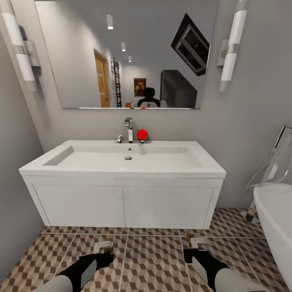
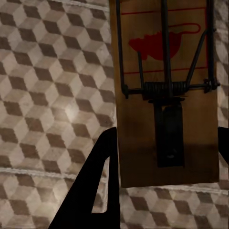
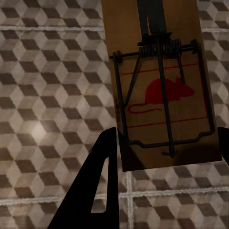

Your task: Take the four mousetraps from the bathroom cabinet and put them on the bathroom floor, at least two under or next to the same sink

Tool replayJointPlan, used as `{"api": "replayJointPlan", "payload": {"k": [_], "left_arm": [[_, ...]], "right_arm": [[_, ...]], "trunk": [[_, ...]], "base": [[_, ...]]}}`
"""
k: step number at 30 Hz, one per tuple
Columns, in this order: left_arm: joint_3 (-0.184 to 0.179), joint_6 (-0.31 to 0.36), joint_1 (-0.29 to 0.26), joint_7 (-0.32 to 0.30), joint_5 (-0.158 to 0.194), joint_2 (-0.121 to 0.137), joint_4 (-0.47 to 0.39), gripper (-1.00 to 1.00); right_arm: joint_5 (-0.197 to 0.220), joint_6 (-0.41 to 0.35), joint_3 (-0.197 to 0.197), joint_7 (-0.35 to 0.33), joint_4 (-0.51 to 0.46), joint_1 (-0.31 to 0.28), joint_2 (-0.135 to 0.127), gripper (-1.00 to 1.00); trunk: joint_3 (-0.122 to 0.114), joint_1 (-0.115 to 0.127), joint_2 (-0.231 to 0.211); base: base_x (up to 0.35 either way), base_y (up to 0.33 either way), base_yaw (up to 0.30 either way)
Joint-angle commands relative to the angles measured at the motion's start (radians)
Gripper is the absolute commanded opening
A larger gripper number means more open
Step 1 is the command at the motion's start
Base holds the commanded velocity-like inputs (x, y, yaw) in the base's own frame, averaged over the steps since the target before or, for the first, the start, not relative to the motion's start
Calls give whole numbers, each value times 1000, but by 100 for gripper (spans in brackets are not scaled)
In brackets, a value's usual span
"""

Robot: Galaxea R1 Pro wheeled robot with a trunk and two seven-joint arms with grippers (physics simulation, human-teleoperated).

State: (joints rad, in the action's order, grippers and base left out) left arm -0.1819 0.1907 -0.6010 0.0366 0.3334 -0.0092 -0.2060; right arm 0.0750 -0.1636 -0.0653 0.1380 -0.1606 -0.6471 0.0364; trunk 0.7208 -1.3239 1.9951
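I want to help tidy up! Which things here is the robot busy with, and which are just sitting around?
For the job:
left gripper with a mousetrap
right gripper with another mousetrap
bathroom sink
bathroom floor

Just around:
red ball
faucet
mirror
bathtub

We see the bathroom floor (image 1: pixel 154 259) tiled in a brown, beige and white cube pattern with pale grout lines. The bathroom sink (image 1: pixel 125 162) and its drawer unit are white, and a bright red ball (image 1: pixel 142 134) sits by the chrome tap (image 1: pixel 129 129). Each mousetrap (image 2: pixel 167 95) (image 3: pixel 160 95) is tan-brown wood with a red mouse print, red lines and dark wire. Both end effectors are black (image 1: pixel 106 252) (image 1: pixel 194 248).
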Motion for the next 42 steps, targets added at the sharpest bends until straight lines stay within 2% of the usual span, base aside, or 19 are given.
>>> {"api": "replayJointPlan", "payload": {"k": [1, 4, 6, 14, 20, 26, 42], "left_arm": [[-8, 36, 0, 8, -6, 0, -5, -100], [-7, 112, 0, 45, -46, -2, -36, -100], [-6, 135, 0, 78, -59, -4, -74, -100], [-7, 214, 0, 105, -69, -23, -141, -100], [-7, 277, -1, 105, -70, -29, -239, -100], [-7, 287, 0, 105, -70, -43, -251, -100], [-9, 278, 0, 106, -70, -42, -249, -100]], "right_arm": [[9, -12, -7, 4, -2, -1, 0, -100], [10, -29, -6, 11, -1, -1, -3, -100], [10, -33, -5, 13, -1, -1, -5, -100], [9, -37, -7, 47, -1, -2, -1, -100], [9, -63, -4, 83, -7, -4, -4, -100], [9, -72, -3, 84, -17, -5, -1, -100], [3, -66, -10, 83, -19, -5, 2, -100]], "trunk": [[4, -4, 8], [14, -15, 29], [20, -23, 43], [45, -54, 99], [64, -77, 141], [83, -100, 183], [133, -161, 295]], "base": [[0, 0, 0], [0, 0, 0], [0, 0, 0], [0, 0, 0], [0, 0, 0], [0, 0, 0], [0, 0, 0]]}}
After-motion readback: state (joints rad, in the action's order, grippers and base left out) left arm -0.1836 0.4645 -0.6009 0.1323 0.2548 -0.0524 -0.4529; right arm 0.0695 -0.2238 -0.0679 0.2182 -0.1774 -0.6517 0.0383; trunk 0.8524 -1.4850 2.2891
